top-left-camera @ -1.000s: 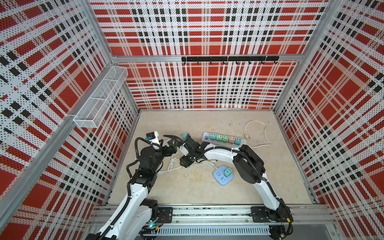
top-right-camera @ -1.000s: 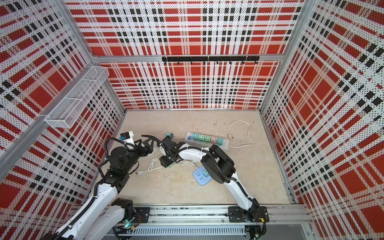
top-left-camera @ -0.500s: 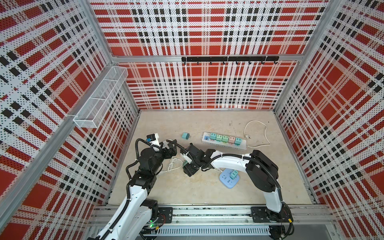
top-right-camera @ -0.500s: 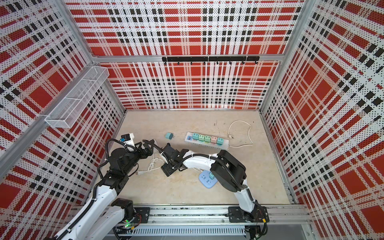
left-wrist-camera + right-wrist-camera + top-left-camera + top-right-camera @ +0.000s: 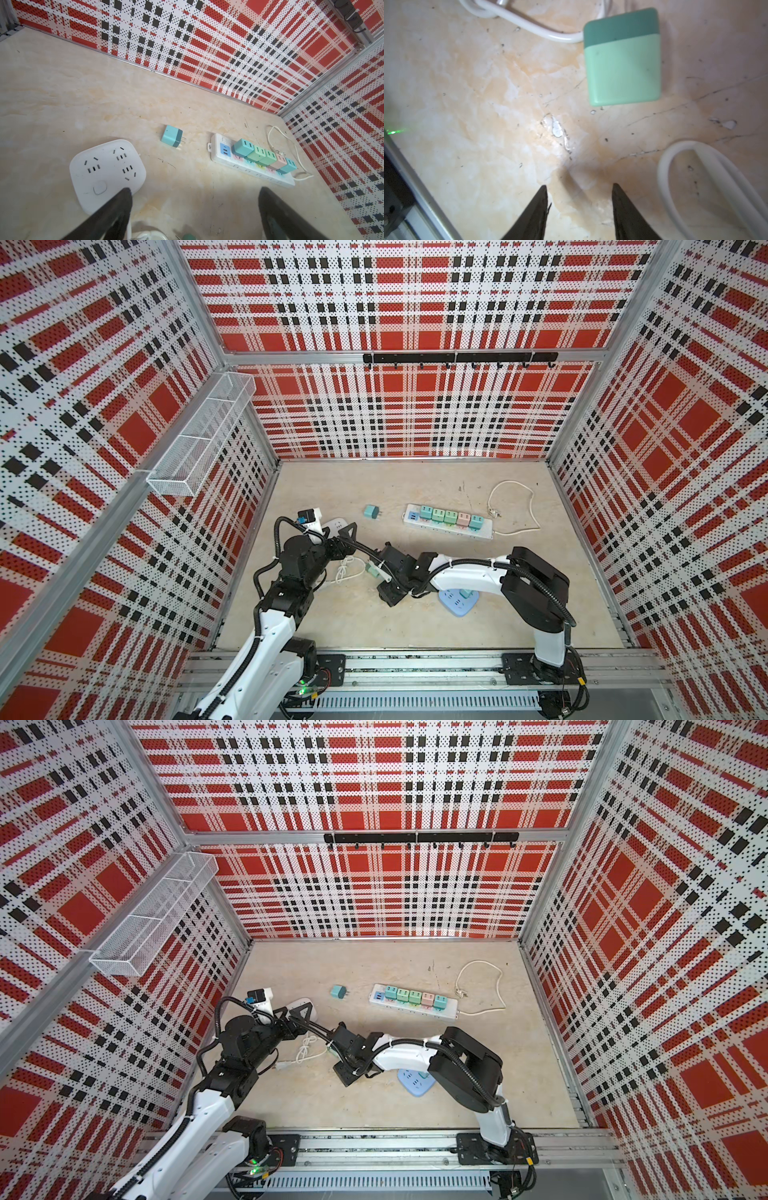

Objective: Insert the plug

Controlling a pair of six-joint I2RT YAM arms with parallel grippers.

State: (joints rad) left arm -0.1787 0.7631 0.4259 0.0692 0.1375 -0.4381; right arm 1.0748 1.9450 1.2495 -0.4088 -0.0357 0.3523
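Observation:
A light-green plug (image 5: 623,62) with a darker green end lies flat on the floor, a short way ahead of my right gripper (image 5: 579,187). That gripper is open with a narrow gap and only bare floor between its fingers. In both top views the green plug (image 5: 372,568) sits just left of the right gripper (image 5: 381,578). A teal plug (image 5: 371,512) (image 5: 172,138) lies loose on the floor left of the long white power strip (image 5: 449,526). My left gripper (image 5: 195,190) is wide open and empty above the floor beside a square white socket block (image 5: 106,172).
The power strip (image 5: 251,166) carries several coloured plugs in a row, and its cord (image 5: 515,506) loops to the right. A blue socket block (image 5: 457,601) lies partly under the right arm. A white cable (image 5: 345,570) coils between the two grippers.
The right gripper has drawn back from beside the teal plug toward the front, ending at the green plug. Its jaws have narrowed. The left arm has barely moved.

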